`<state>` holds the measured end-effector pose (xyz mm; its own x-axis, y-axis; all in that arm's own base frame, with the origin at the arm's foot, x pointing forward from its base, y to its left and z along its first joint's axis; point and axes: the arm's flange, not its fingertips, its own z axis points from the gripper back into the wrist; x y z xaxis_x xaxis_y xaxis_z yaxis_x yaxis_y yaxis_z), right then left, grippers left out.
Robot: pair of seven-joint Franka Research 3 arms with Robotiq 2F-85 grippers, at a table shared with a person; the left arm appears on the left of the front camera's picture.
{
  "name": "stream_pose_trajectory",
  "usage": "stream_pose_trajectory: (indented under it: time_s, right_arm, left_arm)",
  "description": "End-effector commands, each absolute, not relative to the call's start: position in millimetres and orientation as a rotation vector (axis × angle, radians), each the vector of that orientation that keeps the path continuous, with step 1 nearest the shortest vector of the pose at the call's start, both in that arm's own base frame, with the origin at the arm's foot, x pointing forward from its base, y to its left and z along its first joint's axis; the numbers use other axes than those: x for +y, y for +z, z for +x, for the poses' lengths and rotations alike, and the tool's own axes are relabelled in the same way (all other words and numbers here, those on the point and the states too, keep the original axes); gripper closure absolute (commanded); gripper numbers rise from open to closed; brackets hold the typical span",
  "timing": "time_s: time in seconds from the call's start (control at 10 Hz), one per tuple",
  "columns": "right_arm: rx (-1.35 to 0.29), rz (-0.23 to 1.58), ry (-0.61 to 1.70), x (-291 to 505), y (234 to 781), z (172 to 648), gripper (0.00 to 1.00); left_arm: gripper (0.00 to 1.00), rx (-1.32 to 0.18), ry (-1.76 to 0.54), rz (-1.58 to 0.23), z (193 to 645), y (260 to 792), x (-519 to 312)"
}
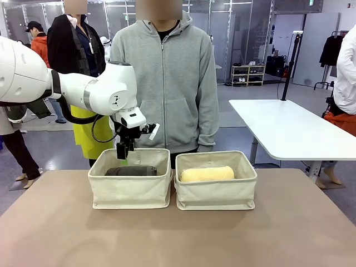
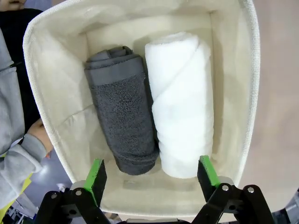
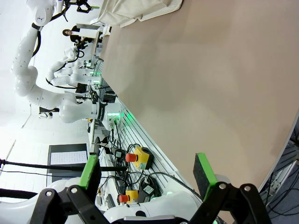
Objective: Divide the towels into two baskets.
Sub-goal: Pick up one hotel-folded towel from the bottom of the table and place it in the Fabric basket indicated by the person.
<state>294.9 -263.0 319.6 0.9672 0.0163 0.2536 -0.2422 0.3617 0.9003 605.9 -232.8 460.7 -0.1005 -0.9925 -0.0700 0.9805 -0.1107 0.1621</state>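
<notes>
Towels are seen in both baskets in the front view: the left basket (image 1: 131, 185), at centre left of the frame, holds a dark grey towel (image 1: 132, 171) lying lengthwise, and the right basket (image 1: 216, 181), just beside it at centre right, holds a pale yellow towel (image 1: 207, 174). Both bins stand on the brown surface (image 1: 178, 236). The left hand (image 1: 123, 151) is held just above the far rim of the left basket, pointing down; its opening cannot be judged from this angle. A person in a grey hoodie (image 1: 169, 83) is seen standing behind the baskets at the far edge.

In the left wrist view, the basket (image 2: 46, 65) is seen from above. Two rolled towels lie inside it side by side and touching: the dark grey towel (image 2: 124, 112) at centre left and a white towel (image 2: 182, 102) at centre right. The left hand (image 2: 152, 177) is spread open at the bottom of the frame, its green pads (image 2: 96, 175) apart and gripping nothing. A grey sleeve (image 2: 18, 161) shows at lower left.

In the right wrist view, the right hand (image 3: 147, 175) is open at the bottom edge, with nothing between its fingers, over the bare surface (image 3: 210, 84). A corner of a canvas basket (image 3: 140, 9) shows at the top of the frame.
</notes>
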Motion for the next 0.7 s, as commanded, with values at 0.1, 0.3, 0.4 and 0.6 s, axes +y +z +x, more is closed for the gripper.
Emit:
stream_pose_trajectory:
  time_s: [0.1,0.3,0.4,0.6]
  right_arm:
    - [-0.207,1.178,0.165,-261.7,321.9,290.9,0.00]
    - [-0.207,1.178,0.165,-261.7,321.9,290.9,0.00]
    - [-0.207,1.178,0.165,-261.7,321.9,290.9,0.00]
    - [-0.207,1.178,0.165,-261.7,321.9,290.9,0.00]
  left_arm:
    - [0.02,-0.080,-1.678,0.196,606.8,462.9,-231.5]
    - [0.02,-0.084,-1.673,0.182,606.0,460.9,-232.9]
    - [0.01,-0.086,-1.643,0.105,605.2,488.9,-223.1]
    - [0.01,-0.108,-1.535,-0.185,568.6,532.0,-178.7]
